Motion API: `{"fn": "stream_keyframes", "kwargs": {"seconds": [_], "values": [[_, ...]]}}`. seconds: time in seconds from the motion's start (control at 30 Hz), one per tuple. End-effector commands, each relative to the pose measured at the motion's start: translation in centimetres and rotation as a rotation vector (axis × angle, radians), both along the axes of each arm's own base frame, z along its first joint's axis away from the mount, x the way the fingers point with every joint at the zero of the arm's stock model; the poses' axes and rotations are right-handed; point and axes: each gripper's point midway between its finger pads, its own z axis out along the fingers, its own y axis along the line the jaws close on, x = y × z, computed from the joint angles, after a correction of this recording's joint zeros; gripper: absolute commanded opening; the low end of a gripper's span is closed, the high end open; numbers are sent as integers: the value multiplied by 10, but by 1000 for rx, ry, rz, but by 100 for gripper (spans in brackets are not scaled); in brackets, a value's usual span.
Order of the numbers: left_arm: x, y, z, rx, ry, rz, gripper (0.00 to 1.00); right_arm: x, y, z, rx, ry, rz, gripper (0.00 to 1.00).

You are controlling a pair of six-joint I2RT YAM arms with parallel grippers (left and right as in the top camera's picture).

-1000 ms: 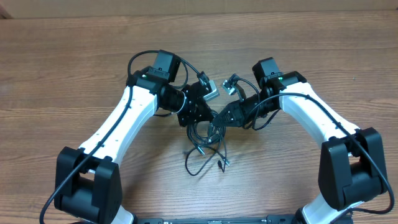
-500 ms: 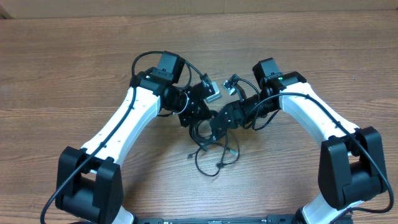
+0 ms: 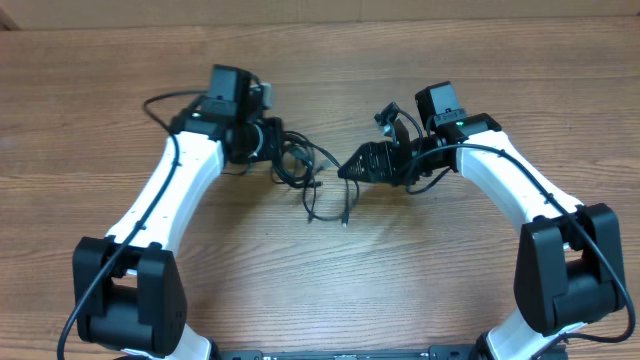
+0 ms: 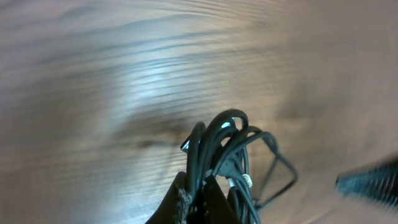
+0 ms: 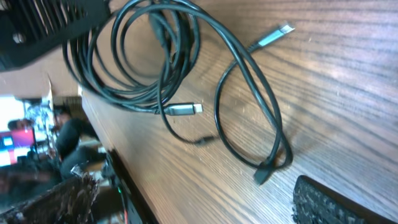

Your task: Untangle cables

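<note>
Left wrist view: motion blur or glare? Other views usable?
Left wrist: table smeared, with a pale glare patch at centre; cables slightly soft. Right wrist: cables crisp, far background soft. Overhead: sharp except for the motion-blurred left arm and gripper, evenly lit, only faint shadows.

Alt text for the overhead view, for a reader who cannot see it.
The left gripper is shut on the bunched black cables, whose loose ends trail onto the wooden table. The right gripper, open and empty, points at them from the right.
</note>
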Motion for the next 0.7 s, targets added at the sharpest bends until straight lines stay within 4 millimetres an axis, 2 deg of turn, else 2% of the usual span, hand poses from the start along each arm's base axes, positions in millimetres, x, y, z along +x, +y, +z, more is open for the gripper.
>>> {"fn": "stream_keyframes", "kwargs": {"seconds": [0.0,0.13,0.27,0.37,0.47,0.57,0.67], "values": [[4,11,6,-153,156,407,4,2,14,3,-7,102,-102,100],[-7,18,0,-267,360,776,4,-3,34,-1,-47,157,-163,100],[-25,19,-6,-338,552,1093,4,-7,52,-15,-170,46,-146,100],[-34,20,-9,-343,619,1200,5,-6,57,-25,-285,-37,-174,100],[-39,21,-10,-349,662,1279,4,-8,64,-30,-338,-47,-230,100],[-39,22,-10,-357,674,1318,4,-13,67,-32,-336,81,-384,99],[-43,23,-12,-358,703,1371,4,-18,68,-32,-298,290,-588,98]]}}
